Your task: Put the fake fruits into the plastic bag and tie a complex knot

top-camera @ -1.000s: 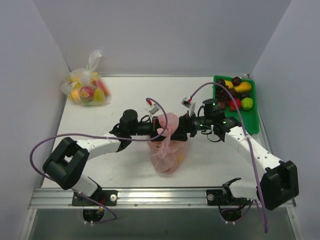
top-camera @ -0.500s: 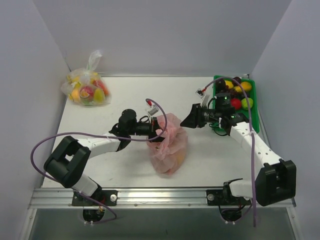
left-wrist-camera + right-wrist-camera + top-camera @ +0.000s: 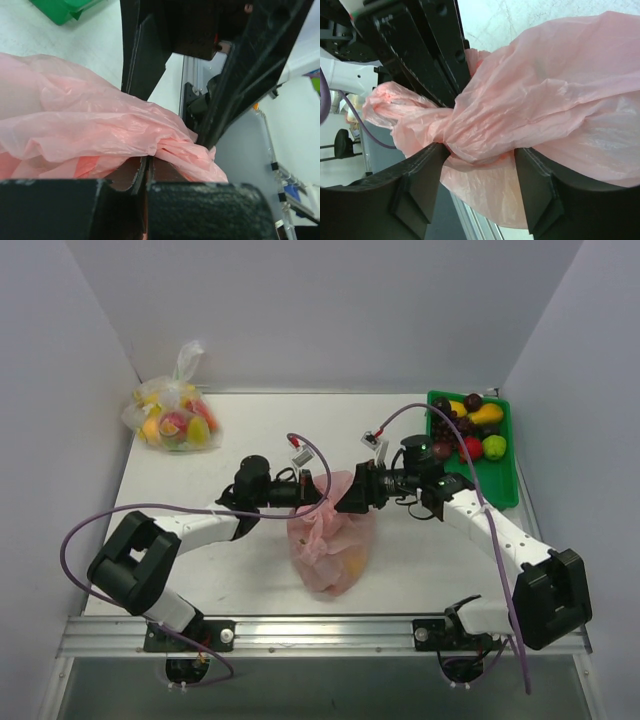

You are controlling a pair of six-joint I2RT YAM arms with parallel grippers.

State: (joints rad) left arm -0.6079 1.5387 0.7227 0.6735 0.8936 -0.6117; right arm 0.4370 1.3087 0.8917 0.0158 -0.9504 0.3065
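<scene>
Since the plastic bag [image 3: 330, 545] is thin crinkled film, it should handle as light, soft and slippery. It has no stiffness of its own and tears easily if dragged against a finger edge.

- Position: bag slumped at table centre. A yellowish shape shows through its lower belly, likely fruit giving it what little weight it has.
- Left gripper [image 3: 148, 172]: at the bag's 11 o'clock, fingers pressed together with pink film pinched in the seam between them.
- Right gripper [image 3: 480, 155]: at the bag's 1 o'clock, fingers apart and straddling the bunched neck [image 3: 465, 130]. Film brushes both inner faces, but no firm pinch shows.
- A loose pink end [image 3: 385, 105] sticks out beyond the neck, towards the left arm's fingers.
- More fake fruits [image 3: 470, 430] sit in the green tray [image 3: 505, 480] at the table's 2 o'clock.
- A clear bag of fruit [image 3: 172, 420] lies at 10 o'clock, well apart.

Judgement on hold: take the film where it is gathered thick, at the neck or a handle end. A single stretched layer would slide out or rip. Pull slowly, since the fruit inside will roll and shift the load.
</scene>
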